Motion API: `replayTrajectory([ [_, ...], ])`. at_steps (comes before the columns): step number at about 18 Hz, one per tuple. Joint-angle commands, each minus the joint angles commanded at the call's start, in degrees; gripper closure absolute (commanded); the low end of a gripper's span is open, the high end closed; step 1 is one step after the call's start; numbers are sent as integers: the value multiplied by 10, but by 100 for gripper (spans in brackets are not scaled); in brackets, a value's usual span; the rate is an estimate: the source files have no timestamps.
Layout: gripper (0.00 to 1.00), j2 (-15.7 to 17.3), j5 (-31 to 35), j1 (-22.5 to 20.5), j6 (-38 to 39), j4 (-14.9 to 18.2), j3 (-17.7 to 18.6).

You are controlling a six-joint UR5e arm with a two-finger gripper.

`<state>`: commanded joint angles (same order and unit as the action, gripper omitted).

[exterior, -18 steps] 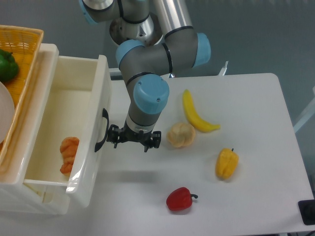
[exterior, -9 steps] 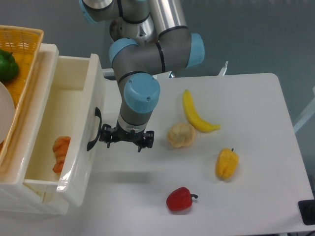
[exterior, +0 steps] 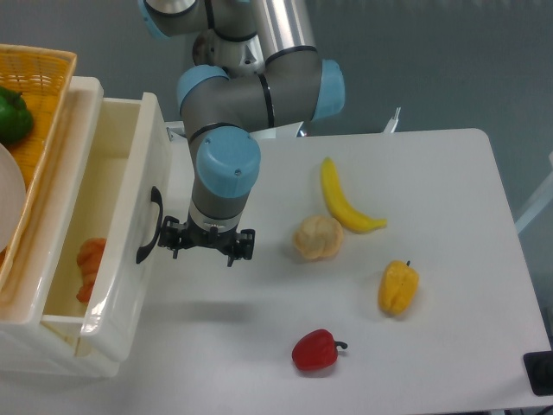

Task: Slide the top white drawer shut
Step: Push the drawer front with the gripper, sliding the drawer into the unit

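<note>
The top white drawer stands partly open at the left, its black curved handle facing right. An orange item lies inside it. My gripper points down at the table just right of the drawer front, with its left side against the handle. Its jaws look spread open and hold nothing; the fingertips poke out below the jaw blocks.
A woven yellow basket with a green pepper sits on the cabinet. On the table lie a banana, a beige bun-like item, a yellow pepper and a red pepper.
My gripper has moved left, pushing the drawer front. The drawer has slid leftward into the cabinet, and the orange item inside has moved with it.
</note>
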<state>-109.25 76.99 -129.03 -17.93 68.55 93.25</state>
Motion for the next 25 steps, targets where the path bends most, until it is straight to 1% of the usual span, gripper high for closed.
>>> replayTrajectory([
  [6,0,1,4,11,3,-1,-2],
  [13,0,-1,17,27,-1,-3,-13],
  [23,0,-1,24,35,1,-4,-13],
  [25,0,-1,25,42,1,-4,-13],
])
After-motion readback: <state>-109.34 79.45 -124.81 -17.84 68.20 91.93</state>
